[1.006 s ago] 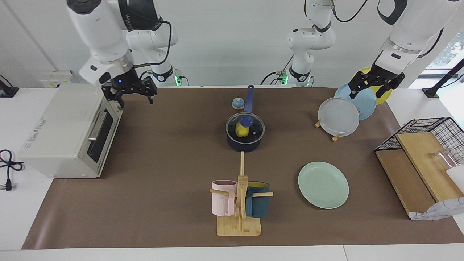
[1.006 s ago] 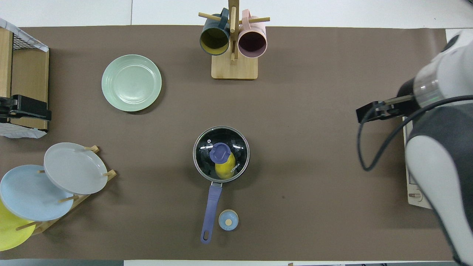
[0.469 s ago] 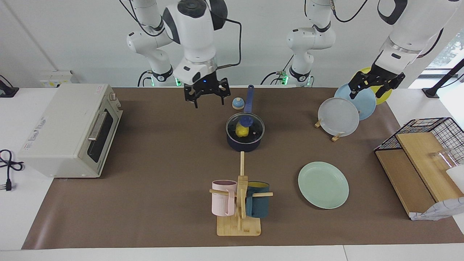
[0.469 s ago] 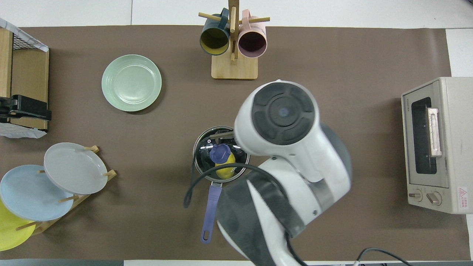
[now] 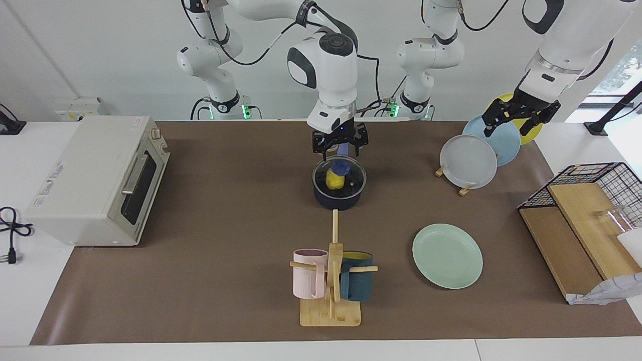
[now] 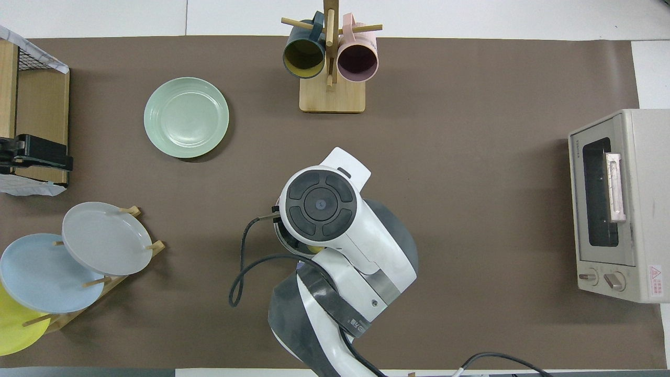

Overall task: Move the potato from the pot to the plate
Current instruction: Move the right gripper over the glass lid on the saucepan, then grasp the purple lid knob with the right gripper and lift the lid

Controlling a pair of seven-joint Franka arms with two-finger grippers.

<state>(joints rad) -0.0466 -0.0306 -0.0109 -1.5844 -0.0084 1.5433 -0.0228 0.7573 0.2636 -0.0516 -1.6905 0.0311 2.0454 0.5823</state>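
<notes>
The navy pot (image 5: 339,196) stands mid-table under a glass lid with a blue knob (image 5: 342,166). The yellow potato (image 5: 333,180) shows through the lid, inside the pot. My right gripper (image 5: 339,144) is open and empty, just above the lid's knob and the pot's blue handle. In the overhead view the right arm covers the pot, and only a sliver of its rim (image 6: 279,234) shows. The mint-green plate (image 5: 447,255) lies empty toward the left arm's end, farther from the robots than the pot; it also shows in the overhead view (image 6: 186,117). My left gripper (image 5: 519,119) waits open over the plate rack.
A toaster oven (image 5: 95,180) stands at the right arm's end. A wooden mug tree (image 5: 331,296) with a pink mug (image 5: 308,273) and a teal mug (image 5: 357,282) stands farther out than the pot. The plate rack holds a grey plate (image 5: 469,161) and a blue one. A wire basket (image 5: 597,185) stands over wooden boards.
My right arm has swung from over the toaster oven across the table to over the pot. The left arm, pot, lid and potato have not moved.
</notes>
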